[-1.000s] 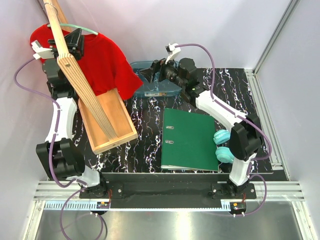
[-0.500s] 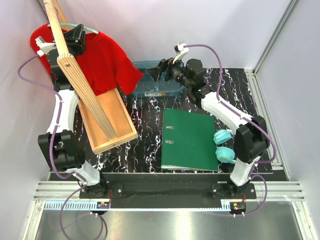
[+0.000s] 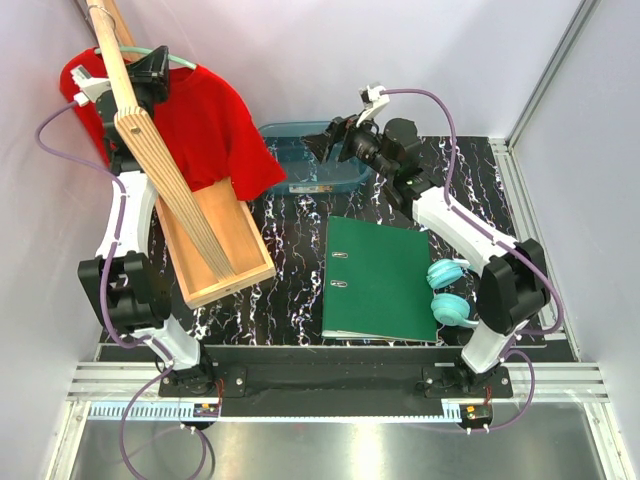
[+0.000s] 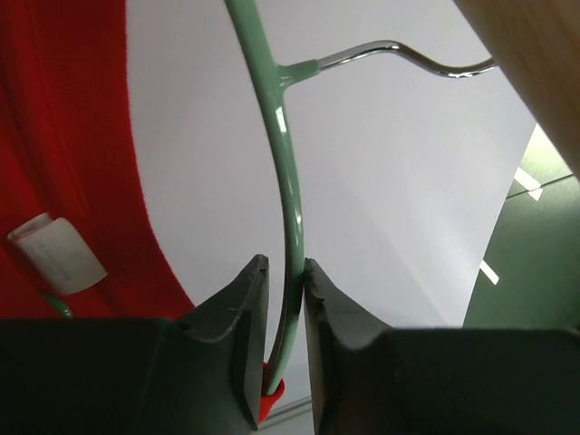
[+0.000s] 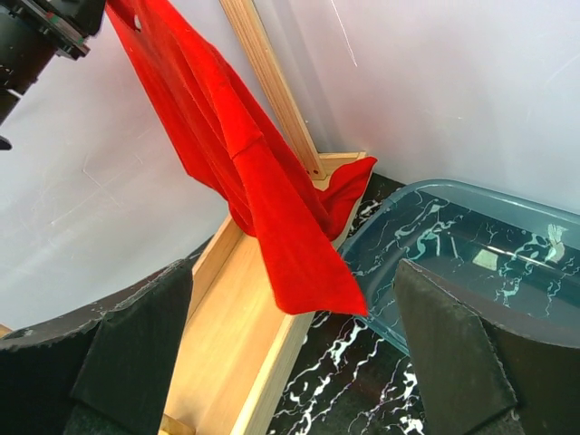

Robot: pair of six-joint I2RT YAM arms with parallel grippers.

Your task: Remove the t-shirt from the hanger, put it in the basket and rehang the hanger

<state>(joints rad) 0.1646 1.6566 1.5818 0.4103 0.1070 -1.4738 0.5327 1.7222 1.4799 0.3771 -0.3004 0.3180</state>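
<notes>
The red t-shirt (image 3: 205,125) hangs on the pale mint-green hanger (image 3: 180,62), whose metal hook (image 4: 399,53) rests over the tall slatted plywood stand (image 3: 140,130). My left gripper (image 4: 285,288) is shut on the hanger's arm (image 4: 288,208), next to the shirt's neck and white label (image 4: 56,254). It also shows in the top view (image 3: 150,75). My right gripper (image 3: 322,143) is open and empty, held in the air to the right of the shirt's hanging sleeve (image 5: 299,263).
The stand rises from a wooden tray (image 3: 245,262). A blue-green plastic bin (image 3: 325,165) sits under my right gripper. A green binder (image 3: 380,280) and teal headphones (image 3: 447,292) lie at the front right.
My right gripper has lifted and drawn to the right, away from the shirt's sleeve. My left gripper has shifted slightly at the hanger's arm.
</notes>
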